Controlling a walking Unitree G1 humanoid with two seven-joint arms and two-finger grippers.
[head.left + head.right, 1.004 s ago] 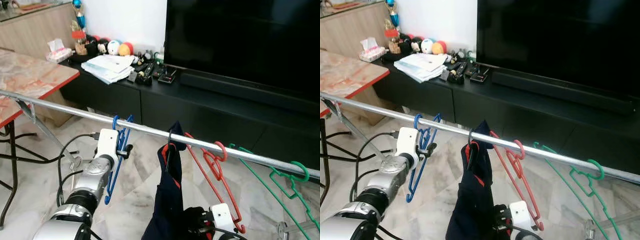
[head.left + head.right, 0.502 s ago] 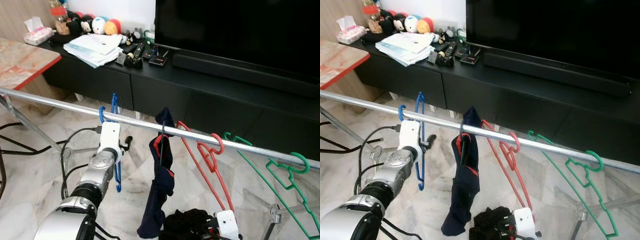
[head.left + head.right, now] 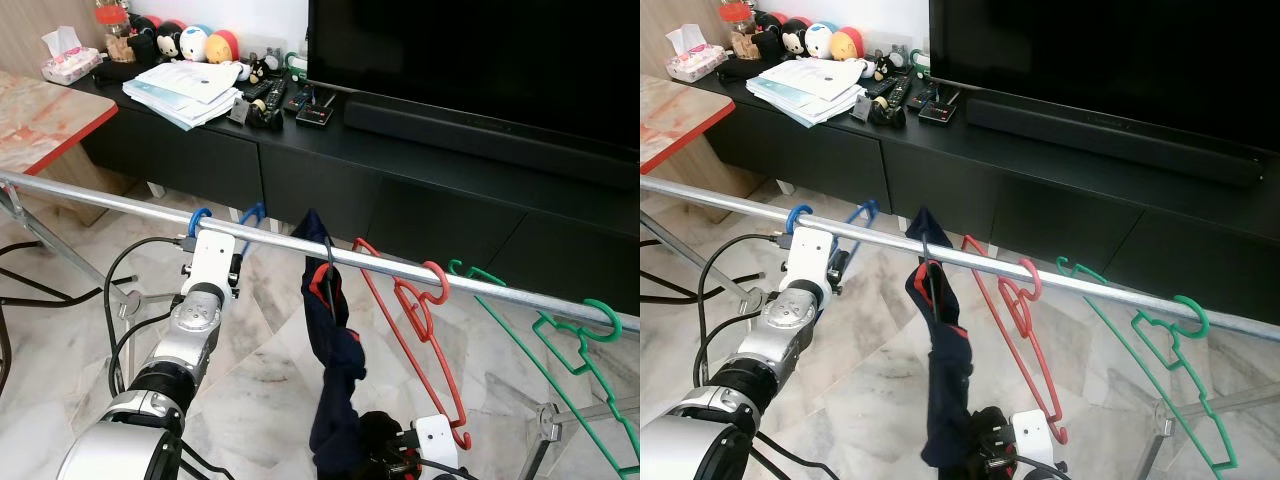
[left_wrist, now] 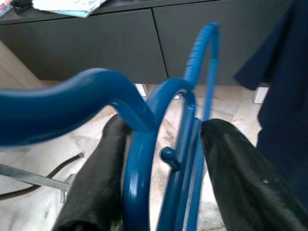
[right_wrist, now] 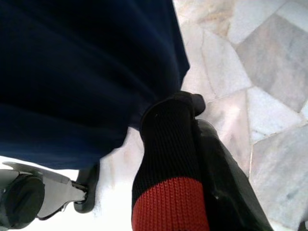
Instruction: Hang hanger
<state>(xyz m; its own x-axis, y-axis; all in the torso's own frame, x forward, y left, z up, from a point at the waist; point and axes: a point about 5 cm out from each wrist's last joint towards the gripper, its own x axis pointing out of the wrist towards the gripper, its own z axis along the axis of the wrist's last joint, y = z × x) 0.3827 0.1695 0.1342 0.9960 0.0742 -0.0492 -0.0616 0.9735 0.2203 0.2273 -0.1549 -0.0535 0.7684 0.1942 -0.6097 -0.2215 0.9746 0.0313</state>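
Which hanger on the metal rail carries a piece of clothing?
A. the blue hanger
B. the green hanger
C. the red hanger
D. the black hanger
D: the dark navy garment hangs from the black hanger on the metal rail, while the blue hanger, red hanger and green hanger hang bare.

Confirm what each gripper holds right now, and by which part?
Left gripper: nothing, its open fingers are either side of the blue hanger, just below the hook, which sits at the metal rail. Right gripper: a black knit item with a red band, clamped between its fingers.
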